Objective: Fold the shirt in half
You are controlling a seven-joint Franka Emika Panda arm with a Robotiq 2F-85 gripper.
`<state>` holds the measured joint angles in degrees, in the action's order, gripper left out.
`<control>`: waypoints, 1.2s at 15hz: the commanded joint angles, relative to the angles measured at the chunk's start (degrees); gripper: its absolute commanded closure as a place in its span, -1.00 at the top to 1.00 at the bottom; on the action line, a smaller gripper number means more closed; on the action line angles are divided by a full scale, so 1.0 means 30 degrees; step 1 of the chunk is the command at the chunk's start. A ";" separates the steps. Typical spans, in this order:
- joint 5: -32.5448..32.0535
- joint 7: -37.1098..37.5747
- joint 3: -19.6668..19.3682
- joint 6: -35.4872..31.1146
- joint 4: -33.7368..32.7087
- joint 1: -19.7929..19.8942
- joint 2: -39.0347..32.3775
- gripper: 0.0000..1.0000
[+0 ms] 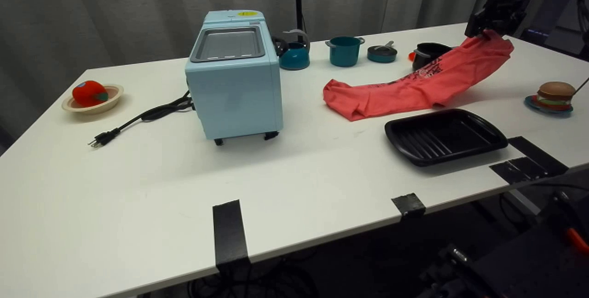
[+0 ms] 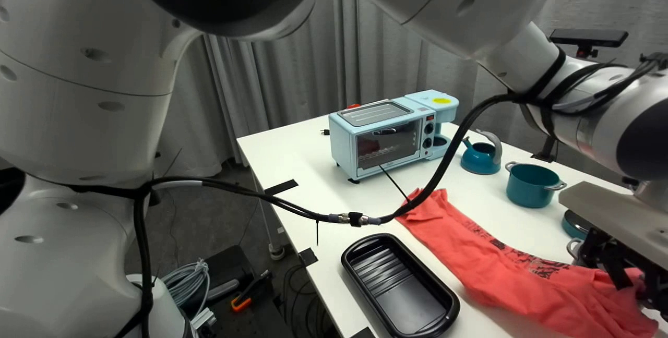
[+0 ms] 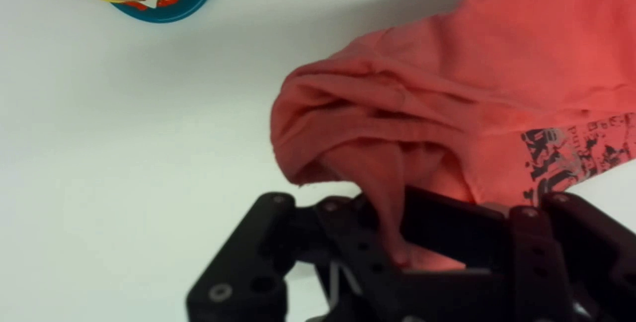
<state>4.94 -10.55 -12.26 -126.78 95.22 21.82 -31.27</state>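
The red shirt (image 1: pixel 428 84) with dark print shows in both exterior views (image 2: pixel 480 265) as a long, narrow, bunched strip. Its end near the blue oven lies on the table. The other end is lifted and slopes up to my gripper (image 1: pixel 481 33). In the wrist view my gripper (image 3: pixel 392 217) is shut on a fold of the shirt (image 3: pixel 397 98), which passes between the fingers. The fabric hangs in folds beside the jaws. The gripper (image 2: pixel 631 286) is partly cut off by the frame edge in an exterior view.
A black tray (image 1: pixel 446 134) lies beside the shirt on the table (image 1: pixel 294 187). A black pot (image 1: pixel 430 52) stands close behind the shirt. A toy burger (image 1: pixel 554 95) sits near the gripper's end. A light blue oven (image 1: pixel 237 95), teal pot (image 1: pixel 345 52) and kettle (image 1: pixel 294 56) stand farther off.
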 commanded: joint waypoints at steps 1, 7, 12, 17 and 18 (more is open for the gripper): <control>0.0135 -0.0290 0.0756 0.0353 0.1759 -0.0427 0.1943 -1.00; 0.1325 -0.0303 0.2438 -0.0379 0.4215 -0.1861 0.3812 -1.00; 0.3846 -0.0794 0.3778 -0.1275 0.6039 -0.2816 0.5408 -1.00; 0.7435 -0.2473 0.4885 -0.3177 0.8018 -0.3379 0.6675 -1.00; 0.8108 -0.2977 0.5041 -0.3513 0.8366 -0.3469 0.6866 -1.00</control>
<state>23.34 -14.60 1.87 -134.01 115.41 12.09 -14.40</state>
